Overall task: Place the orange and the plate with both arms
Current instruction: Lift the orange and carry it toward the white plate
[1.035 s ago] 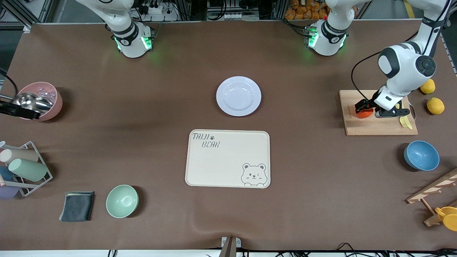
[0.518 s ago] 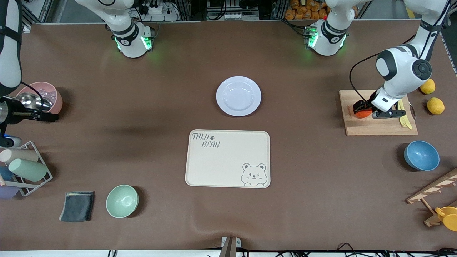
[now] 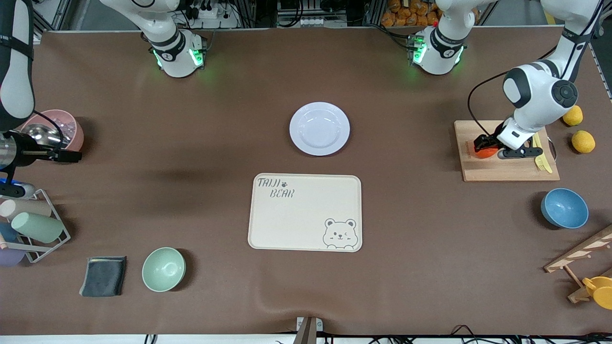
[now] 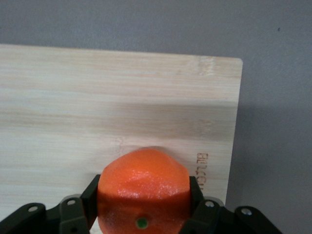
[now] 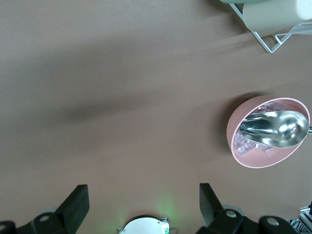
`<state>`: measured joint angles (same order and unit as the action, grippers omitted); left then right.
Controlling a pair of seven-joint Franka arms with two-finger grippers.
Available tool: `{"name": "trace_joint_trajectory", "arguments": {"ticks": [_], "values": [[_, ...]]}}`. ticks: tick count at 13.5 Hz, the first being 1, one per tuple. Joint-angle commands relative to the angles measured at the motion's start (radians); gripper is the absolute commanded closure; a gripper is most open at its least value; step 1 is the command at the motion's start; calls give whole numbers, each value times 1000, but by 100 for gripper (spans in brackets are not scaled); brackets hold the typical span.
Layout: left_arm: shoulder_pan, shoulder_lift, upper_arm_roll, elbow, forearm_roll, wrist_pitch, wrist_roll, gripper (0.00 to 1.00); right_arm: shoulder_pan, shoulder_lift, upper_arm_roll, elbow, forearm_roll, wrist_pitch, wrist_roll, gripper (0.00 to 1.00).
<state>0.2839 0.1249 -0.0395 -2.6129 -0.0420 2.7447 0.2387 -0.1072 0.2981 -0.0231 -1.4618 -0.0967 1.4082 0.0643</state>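
Note:
The reddish-orange orange point(image 3: 486, 153) is at the wooden cutting board point(image 3: 509, 169) toward the left arm's end of the table. My left gripper point(image 3: 489, 148) is shut on it. In the left wrist view the orange point(image 4: 143, 173) fills the gap between the black fingers point(image 4: 90, 202) of the left gripper point(image 4: 143, 200), over the board point(image 4: 117, 92). The pale lavender plate point(image 3: 319, 128) lies empty mid-table, farther from the front camera than the bear tray. My right gripper point(image 3: 71, 155) hangs open and empty over the table beside a pink bowl; its fingers point(image 5: 75, 204) stand wide apart in the right wrist view point(image 5: 144, 202).
A cream bear tray point(image 3: 305, 211) lies mid-table. Pink bowl point(image 3: 76, 138) with a metal scoop, also in the right wrist view point(image 5: 231, 134). Two lemons point(image 3: 583, 141), a yellow utensil point(image 3: 542, 162), a blue bowl point(image 3: 564, 208), a green bowl point(image 3: 163, 269), a dark cloth point(image 3: 103, 276), a cup rack point(image 3: 33, 224), a wooden stand point(image 3: 581, 255).
The right arm has come a little farther in over the table's end, its gripper still beside the pink bowl. The left arm shifted slightly and closed its gripper on the orange at the board.

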Motion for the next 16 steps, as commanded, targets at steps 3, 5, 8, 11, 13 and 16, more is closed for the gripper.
{"name": "trace_joint_trajectory", "arguments": {"ticks": [3, 5, 8, 11, 13, 16], "values": [[-3, -39, -127, 65, -12, 12, -30, 100, -2, 7, 2, 20, -20, -15, -12, 0], [-3, -34, -218, 126, -13, -55, -169, 100, -8, 4, 0, 20, -18, -18, -12, 0], [-8, -18, -356, 298, -12, -299, -453, 100, -37, -4, -1, 21, -17, -28, -11, 0], [-58, 2, -434, 385, -12, -399, -672, 100, -77, -4, -1, 21, -8, -75, -11, 0], [-151, 21, -435, 396, 2, -402, -821, 100, -80, -5, 0, 26, -6, -80, -17, 0], [-303, 51, -435, 402, 169, -402, -1133, 100, -69, -2, 3, 26, -6, -84, -40, 0]]}}
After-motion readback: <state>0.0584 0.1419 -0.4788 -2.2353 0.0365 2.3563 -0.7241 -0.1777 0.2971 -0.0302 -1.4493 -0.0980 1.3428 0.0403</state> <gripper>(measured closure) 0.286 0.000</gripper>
